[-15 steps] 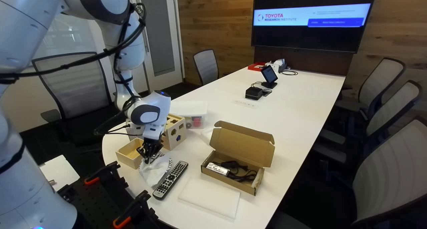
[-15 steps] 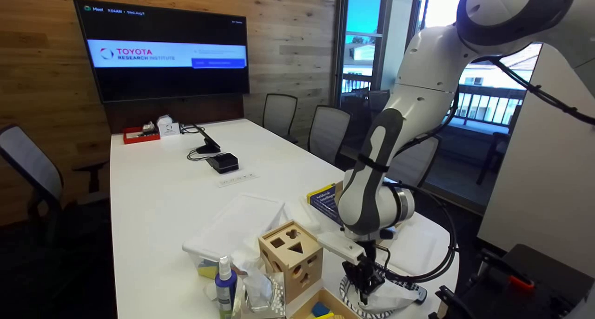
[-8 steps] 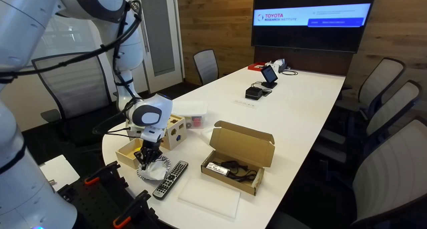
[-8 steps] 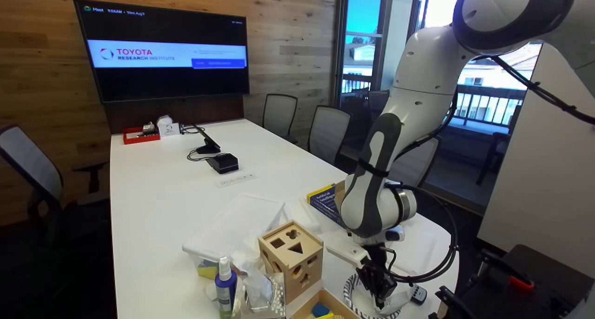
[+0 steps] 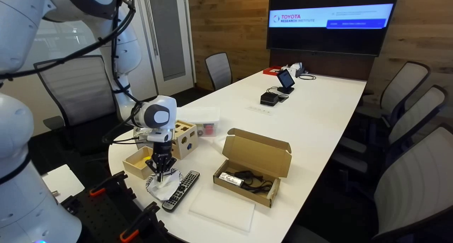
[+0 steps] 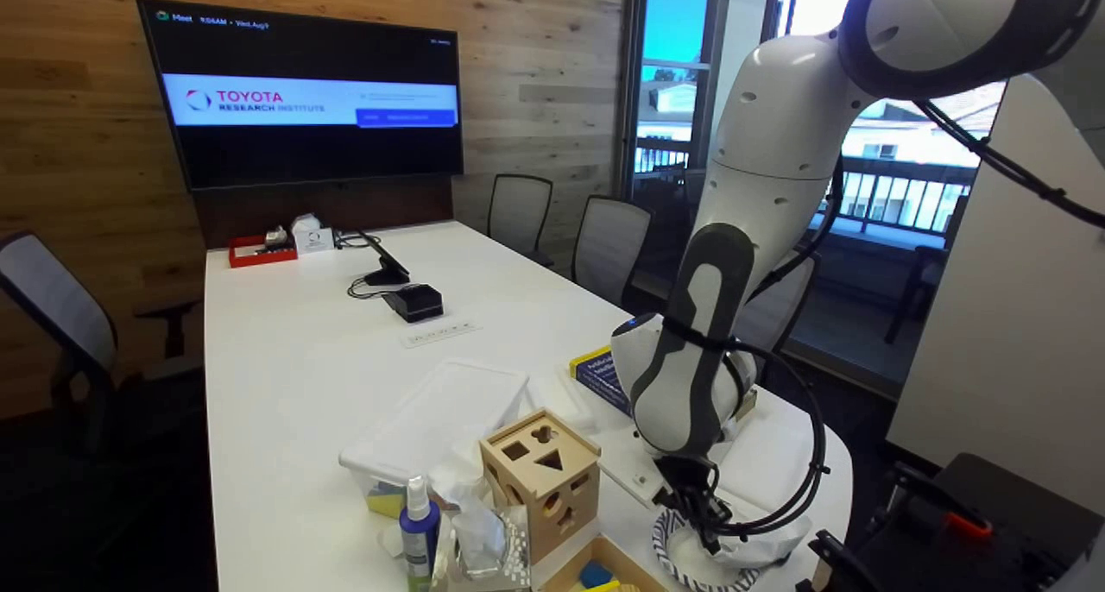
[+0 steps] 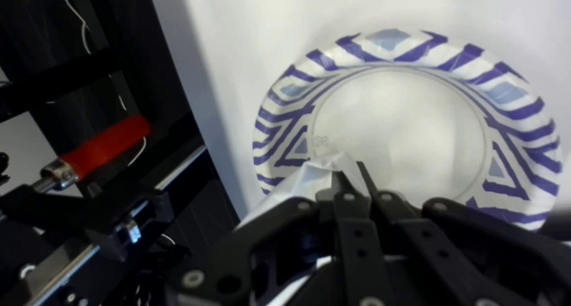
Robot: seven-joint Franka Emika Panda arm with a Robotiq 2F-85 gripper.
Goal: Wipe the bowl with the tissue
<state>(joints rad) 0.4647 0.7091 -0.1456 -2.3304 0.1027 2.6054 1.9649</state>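
Note:
The bowl is a shallow round dish with a blue-and-white patterned rim [image 7: 285,105]; it sits on the table in both exterior views [image 5: 150,187] [image 6: 672,557]. My gripper [image 7: 352,172] points down over the bowl, its tips at the inside near one side of the rim. It is shut on the white tissue [image 7: 312,174], which is pinched between the fingertips and trails out to one side. In an exterior view the tissue [image 5: 167,189] drapes over the bowl's rim toward the remote; it also shows in an exterior view [image 6: 768,544]. Part of the bowl is hidden under the tissue and gripper [image 5: 160,177].
A remote [image 5: 181,191] lies right beside the bowl. A tan wooden tray [image 5: 136,165] and a wooden cube with holes [image 6: 544,488] stand close by. An open cardboard box [image 5: 247,186] and a white pad [image 5: 223,211] lie farther over. Black clamps [image 5: 109,186] line the table edge.
The hand has turned from tilted to more upright. The tissue, bunched inside the bowl half a second ago, now spreads over its rim toward the remote. The bowl has shifted slightly.

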